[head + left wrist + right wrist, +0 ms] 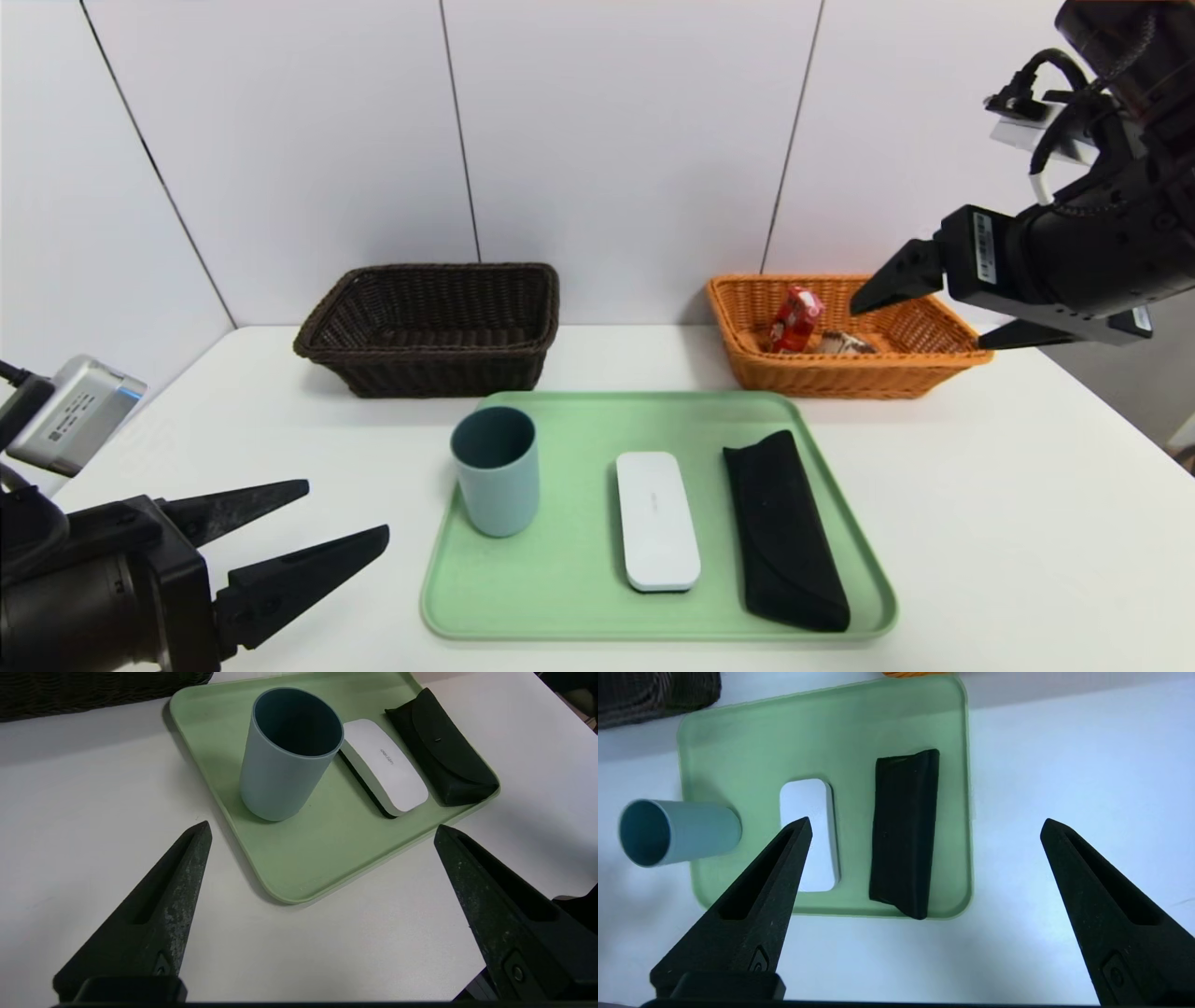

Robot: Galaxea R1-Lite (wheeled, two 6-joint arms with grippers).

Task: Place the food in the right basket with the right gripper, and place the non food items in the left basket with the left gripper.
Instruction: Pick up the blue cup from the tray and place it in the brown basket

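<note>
Resting on the white bench (pixel 1027 523), a pale green rectangular plastic tray (pixel 579 579) carries three items side by side: a teal-blue plastic cup (pixel 495 471) standing upright at its left, a flat white rounded oblong case (pixel 656 520) lying in the middle, and a long black soft pouch (pixel 782 527) lying at its right; none touches its neighbour. Behind the tray, the dark brown woven wicker basket (pixel 434 327) stands at the left; the orange-tan woven wicker basket (pixel 840 336) stands at the right and holds a small red drink carton (pixel 795 319) beside a small wedge of chocolate-topped cake (pixel 845 343). The left gripper (pixel 347 521) hovers low at the near left, just beside the tray, fingers wide apart and holding nothing; the right gripper (pixel 920 317) hangs over the bench at the tray's right, in front of the orange-tan basket, fingers likewise spread and holding nothing.
</note>
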